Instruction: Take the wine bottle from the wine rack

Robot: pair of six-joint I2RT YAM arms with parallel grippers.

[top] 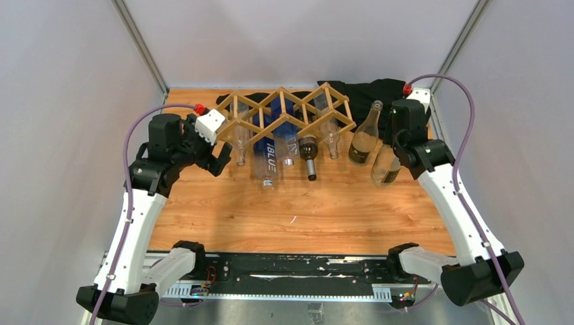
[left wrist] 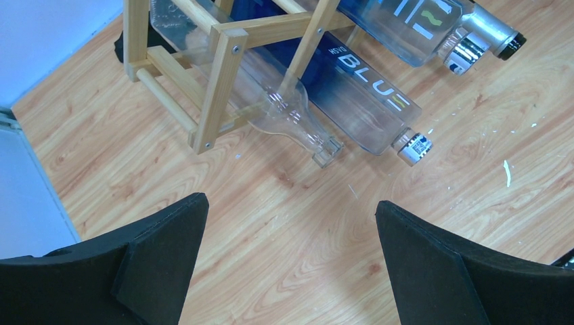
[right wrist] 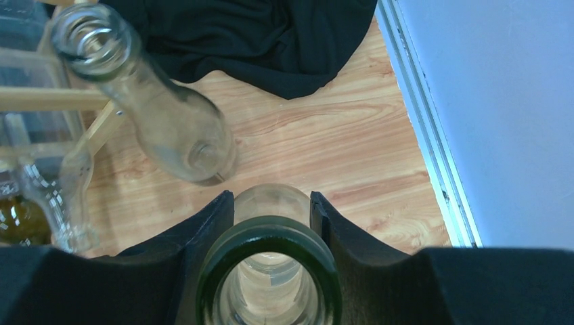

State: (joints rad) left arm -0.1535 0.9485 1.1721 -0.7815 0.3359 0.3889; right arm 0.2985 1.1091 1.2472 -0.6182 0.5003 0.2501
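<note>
Wood table; right gripper clamps wine bottle beside wine rack; left gripper wide.

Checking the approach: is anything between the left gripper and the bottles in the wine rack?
Nothing visible: only bare tabletop separates the open left gripper from the nearest clear bottle, its neck poking out of the wine rack.

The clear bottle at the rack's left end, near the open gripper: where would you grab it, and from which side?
By its neck. On the clear bottle only the neck sticks out of the wine rack, slanting down toward the arms; sticks cage the body. The left gripper, open, should probably come from the near side, straddle the neck and pull along it.
</note>
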